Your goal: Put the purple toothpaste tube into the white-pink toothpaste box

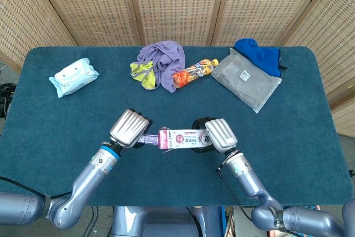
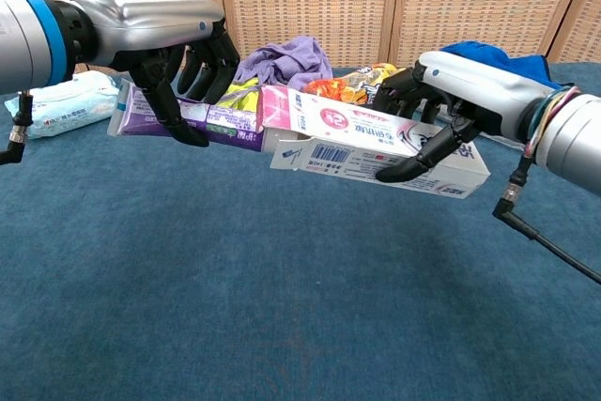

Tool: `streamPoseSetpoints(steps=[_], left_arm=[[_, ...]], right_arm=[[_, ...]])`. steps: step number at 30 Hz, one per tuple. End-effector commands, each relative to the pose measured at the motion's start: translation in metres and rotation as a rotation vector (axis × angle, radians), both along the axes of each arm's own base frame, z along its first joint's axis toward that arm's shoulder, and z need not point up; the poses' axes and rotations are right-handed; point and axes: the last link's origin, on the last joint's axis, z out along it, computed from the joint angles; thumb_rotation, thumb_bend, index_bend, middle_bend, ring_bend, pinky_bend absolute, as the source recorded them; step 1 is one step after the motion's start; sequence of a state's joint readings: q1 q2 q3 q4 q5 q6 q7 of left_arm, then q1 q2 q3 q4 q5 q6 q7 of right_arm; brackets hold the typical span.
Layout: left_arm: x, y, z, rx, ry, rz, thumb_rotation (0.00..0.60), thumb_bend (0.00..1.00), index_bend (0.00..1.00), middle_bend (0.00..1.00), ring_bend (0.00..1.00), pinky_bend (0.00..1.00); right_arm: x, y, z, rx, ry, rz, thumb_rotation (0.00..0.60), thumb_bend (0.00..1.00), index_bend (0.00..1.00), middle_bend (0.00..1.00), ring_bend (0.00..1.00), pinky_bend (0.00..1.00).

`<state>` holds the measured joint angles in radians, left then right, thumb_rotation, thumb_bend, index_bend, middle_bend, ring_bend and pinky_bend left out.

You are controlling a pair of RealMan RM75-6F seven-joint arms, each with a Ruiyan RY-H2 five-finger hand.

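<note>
You have the left hand [image 1: 129,128] and the right hand [image 1: 213,135] near the front middle of the worktop [image 1: 50,131], facing each other. Between them the toothpaste tube [image 2: 192,115] sits in your left hand with its near end inside the open end of the toothpaste box [image 2: 376,145], which your right hand holds to the right of it. Behind them, along the back edge, lie from left to right a wipes pack [image 1: 73,76], a heap of cloth [image 1: 158,63], a bottle [image 1: 194,71] touching that heap, and a flat pouch [image 1: 247,79] with a folded cloth [image 1: 258,55] on its far corner.
</note>
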<state>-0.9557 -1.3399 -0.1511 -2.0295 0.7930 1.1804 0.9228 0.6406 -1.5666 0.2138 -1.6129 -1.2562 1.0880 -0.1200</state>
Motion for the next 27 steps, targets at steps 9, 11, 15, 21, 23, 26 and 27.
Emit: streamPoseSetpoints(steps=[9,11,15,21,23,26,27], left_arm=[[0.017,0.000,-0.003,0.015,0.005,-0.006,0.600,0.37,0.88,0.66,0.54,0.50],[0.020,-0.001,-0.004,0.014,0.008,-0.008,0.600,0.37,0.88,0.66,0.54,0.50],[0.025,-0.003,-0.005,0.009,0.021,-0.006,0.600,0.37,0.88,0.66,0.54,0.50],[0.033,-0.007,-0.007,0.011,0.059,-0.007,0.600,0.37,0.88,0.66,0.54,0.50],[0.035,-0.008,-0.008,0.015,0.072,-0.007,0.600,0.37,0.88,0.66,0.54,0.50],[0.037,-0.011,-0.009,0.022,0.092,-0.005,0.600,0.38,0.88,0.66,0.54,0.50],[0.038,-0.012,-0.010,0.024,0.098,-0.005,0.600,0.38,0.88,0.66,0.54,0.50]], right_arm=[[0.001,0.002,-0.002,0.008,-0.003,0.004,0.600,0.19,0.60,0.56,0.43,0.49],[0.002,0.002,-0.003,0.011,-0.002,0.006,0.600,0.19,0.60,0.56,0.43,0.49],[0.004,0.003,-0.004,0.015,-0.003,0.009,0.600,0.19,0.60,0.56,0.43,0.49],[0.006,0.004,-0.006,0.018,-0.005,0.013,0.600,0.19,0.60,0.56,0.43,0.49],[0.006,0.004,-0.007,0.020,-0.005,0.014,0.600,0.19,0.60,0.56,0.43,0.49],[0.007,0.005,-0.007,0.024,-0.010,0.014,0.600,0.19,0.60,0.56,0.43,0.49],[0.008,0.005,-0.008,0.026,-0.017,0.014,0.600,0.19,0.60,0.56,0.43,0.49]])
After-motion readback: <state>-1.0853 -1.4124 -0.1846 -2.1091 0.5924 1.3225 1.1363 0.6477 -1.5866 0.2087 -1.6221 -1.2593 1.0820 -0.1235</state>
